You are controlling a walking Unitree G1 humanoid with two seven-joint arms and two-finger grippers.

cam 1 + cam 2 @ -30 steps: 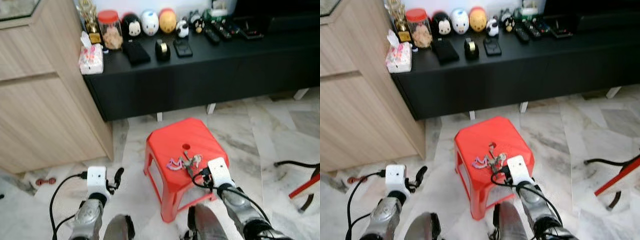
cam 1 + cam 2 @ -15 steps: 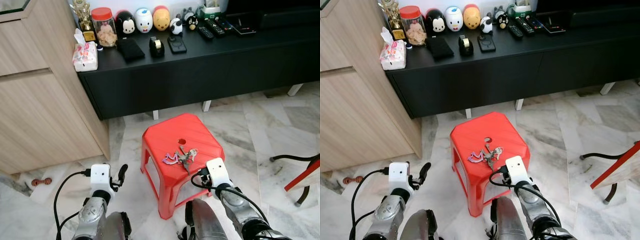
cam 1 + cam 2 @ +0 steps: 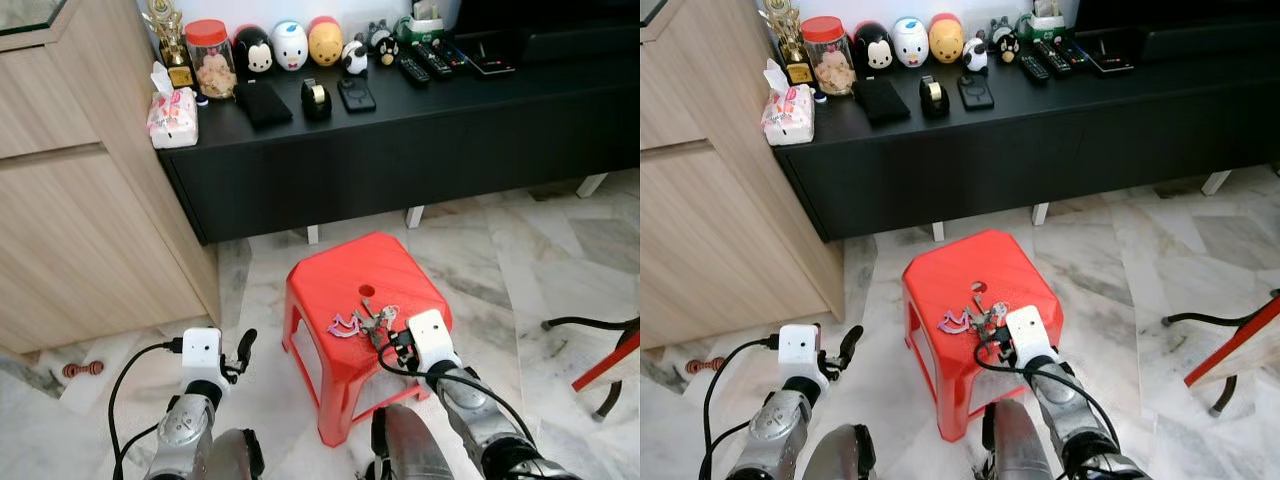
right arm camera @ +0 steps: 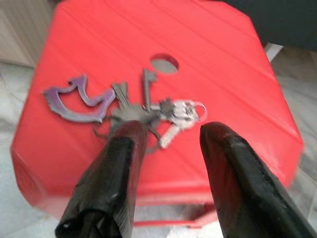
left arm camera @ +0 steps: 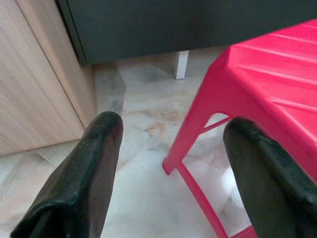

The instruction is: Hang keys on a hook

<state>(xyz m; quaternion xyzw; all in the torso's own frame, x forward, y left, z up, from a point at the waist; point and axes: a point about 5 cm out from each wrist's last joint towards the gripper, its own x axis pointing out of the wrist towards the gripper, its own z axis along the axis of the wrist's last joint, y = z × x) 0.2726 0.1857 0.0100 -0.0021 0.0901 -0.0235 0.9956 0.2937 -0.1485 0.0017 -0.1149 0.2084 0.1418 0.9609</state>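
Right gripper [image 3: 393,340], at the end of its silver arm, sits at the near edge of the red stool [image 3: 340,270] in the left eye view, its black fingers reaching onto the stool top just beside the keys [image 3: 375,320]. The keys lie on the stool's near half, next to a purple bat-shaped charm [image 3: 346,326] on their left and just near of a round hole [image 3: 366,291] in the seat. The left gripper [image 3: 240,350] hangs low on the left over the marble floor [image 3: 520,260], well apart from the stool. Beyond the stool stands a long black cabinet [image 3: 420,140] carrying a tissue pack [image 3: 171,110], a red-lidded jar [image 3: 210,60], round cartoon figures [image 3: 291,45] and remote controls [image 3: 425,62]. A light wood cupboard [image 3: 80,200] fills the left side.

From the right eye, the same layout holds: the right gripper [image 3: 992,345] meets the keys [image 3: 985,315] on the stool [image 3: 950,275].

At the left wrist, the left gripper [image 5: 173,148] has its two fingers [image 5: 94,163] spread wide with nothing between them, over the floor beside the stool's leg [image 5: 198,129].

At the right wrist, the right gripper [image 4: 168,134] has its fingers [image 4: 124,148] spread apart, tips low over the seat. One fingertip overlaps the key ring; whether it touches is unclear. The bunch [image 4: 148,109] lies flat, the charm [image 4: 79,99] to one side and a silver key [image 4: 181,111] between the fingertips.
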